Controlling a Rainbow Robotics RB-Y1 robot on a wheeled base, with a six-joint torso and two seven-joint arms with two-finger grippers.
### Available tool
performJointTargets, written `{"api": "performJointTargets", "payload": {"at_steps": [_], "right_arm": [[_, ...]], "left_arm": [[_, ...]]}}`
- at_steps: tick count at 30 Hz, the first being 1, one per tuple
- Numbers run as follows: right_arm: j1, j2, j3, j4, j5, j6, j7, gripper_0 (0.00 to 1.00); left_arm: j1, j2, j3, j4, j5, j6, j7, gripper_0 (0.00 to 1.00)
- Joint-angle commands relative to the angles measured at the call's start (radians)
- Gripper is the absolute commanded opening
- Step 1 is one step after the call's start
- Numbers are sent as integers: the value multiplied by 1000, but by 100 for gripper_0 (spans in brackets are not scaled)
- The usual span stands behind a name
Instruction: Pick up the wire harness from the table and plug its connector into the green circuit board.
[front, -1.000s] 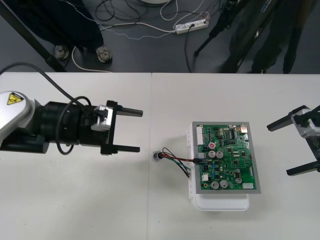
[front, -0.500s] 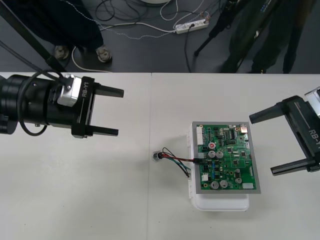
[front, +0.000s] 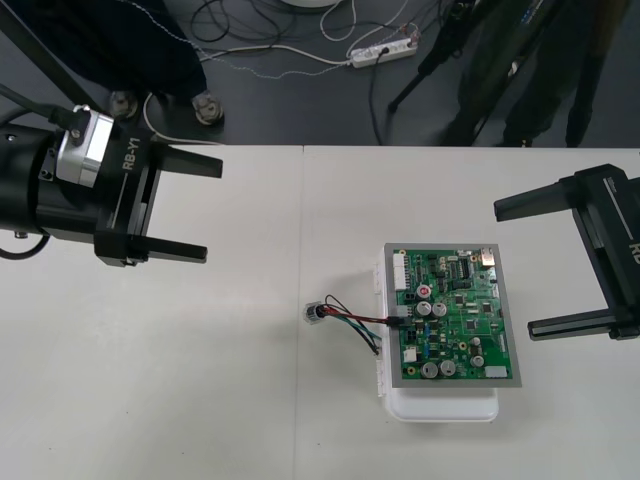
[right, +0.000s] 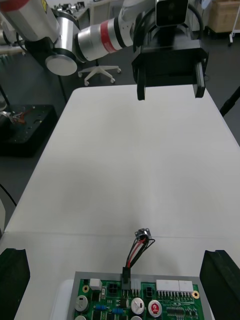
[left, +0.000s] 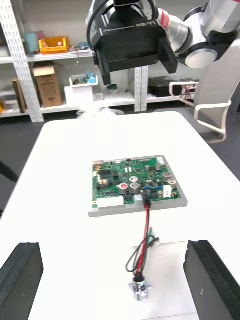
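From above, the left gripper hangs over the table in the upper left of the frame. Its 2 black fingers are spread wide and hold nothing, with the tips pointing right. The right gripper stands at the right edge, just beside the green circuit board, its fingers likewise wide apart and empty, tips pointing left. The wire harness lies near the middle of the frame, well apart from both grippers, with its long axis running roughly left to right. Its round metal socket rests on the table at the left end, and the red, black and green wires lead right to the board's left edge. That end is too small to read from above. The right wrist view shows it closer: the black plug stands in a connector at the board's edge, and the wires loop from it to the socket, which lies on the table between the board and the left gripper. The left wrist view shows the same line from the other end, with the socket nearest that arm's 2 parted fingers and the right gripper beyond the board. The board lies flat on a white base, which shows past the board's lower edge in the front view.
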Motion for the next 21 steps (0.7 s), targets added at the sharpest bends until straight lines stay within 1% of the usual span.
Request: {"api": "performJointTargets", "payload": {"at_steps": [1,6,21], "right_arm": [[17,12,-64,-108,58,-12,-133,100],[16,46,-88,-139,99,-12,-226,100],[17,51,-90,-157,147,-12,-227,100]], "left_arm": [[8,-14,83,-69,-3,-44,133,83],[8,-9,94,-78,-13,-44,145,83],[8,-9,101,-81,-30,-44,144,83]]}}
